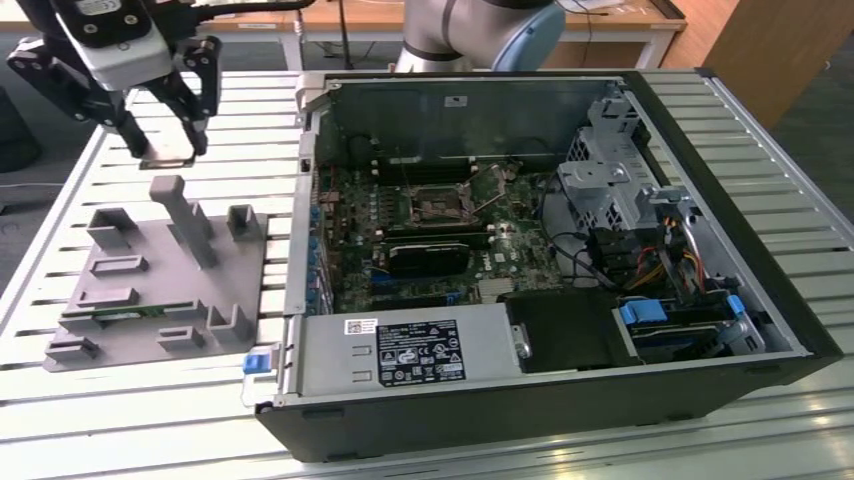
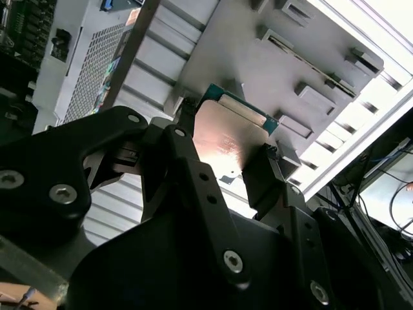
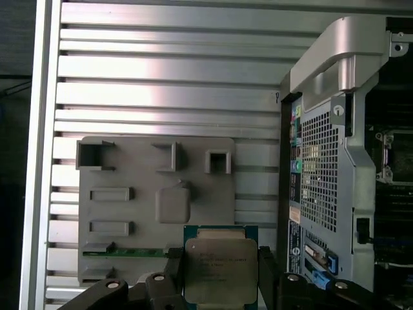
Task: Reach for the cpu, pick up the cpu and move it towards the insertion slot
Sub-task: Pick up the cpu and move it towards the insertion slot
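Currently, at the exterior view's left, gripper (image 1: 170, 150) hangs above the slatted table (image 1: 147, 400), fingers clamped on the cpu (image 1: 167, 157). Cpu raised clear of the grey fixture plate (image 1: 160, 290) below. Further right, open computer case (image 1: 747, 240); insertion slot (image 1: 437, 209) on its motherboard, well apart from the cpu. First wrist view: cpu (image 3: 221, 270) pinched between both fingers.

No print can be read out. The cpu (image 3: 216, 266) carries several lines of faint marking on its metal top in the first wrist view, too small to make out. In the exterior view, the power supply (image 1: 400, 345) bears a black label (image 1: 422, 357) with white symbols and a white sticker (image 1: 362, 326), both illegible. A small white sticker (image 1: 455, 100) sits on the case wall (image 1: 400, 110).
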`<state>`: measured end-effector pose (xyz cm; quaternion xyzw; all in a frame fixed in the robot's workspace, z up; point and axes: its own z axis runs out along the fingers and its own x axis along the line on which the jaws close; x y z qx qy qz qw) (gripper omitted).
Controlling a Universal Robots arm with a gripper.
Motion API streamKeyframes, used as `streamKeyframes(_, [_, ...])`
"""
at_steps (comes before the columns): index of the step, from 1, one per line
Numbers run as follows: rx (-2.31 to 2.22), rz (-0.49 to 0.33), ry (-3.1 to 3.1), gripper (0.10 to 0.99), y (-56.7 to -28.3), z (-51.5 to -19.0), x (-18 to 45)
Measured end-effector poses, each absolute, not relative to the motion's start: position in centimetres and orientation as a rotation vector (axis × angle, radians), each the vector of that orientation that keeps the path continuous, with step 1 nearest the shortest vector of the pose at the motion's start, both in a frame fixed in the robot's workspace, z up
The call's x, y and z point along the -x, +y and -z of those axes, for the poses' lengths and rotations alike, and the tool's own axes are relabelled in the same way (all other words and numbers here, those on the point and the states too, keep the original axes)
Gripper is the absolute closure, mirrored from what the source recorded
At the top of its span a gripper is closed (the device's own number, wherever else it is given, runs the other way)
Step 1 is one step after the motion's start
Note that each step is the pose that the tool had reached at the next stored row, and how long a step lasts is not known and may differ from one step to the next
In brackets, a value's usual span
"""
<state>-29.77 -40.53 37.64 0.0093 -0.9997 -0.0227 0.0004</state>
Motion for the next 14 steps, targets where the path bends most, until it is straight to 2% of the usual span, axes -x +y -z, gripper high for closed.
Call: streamKeyframes(14, [-0.029, 0.073, -3.14, 0.541, -40.5, -38.1, 26.1])
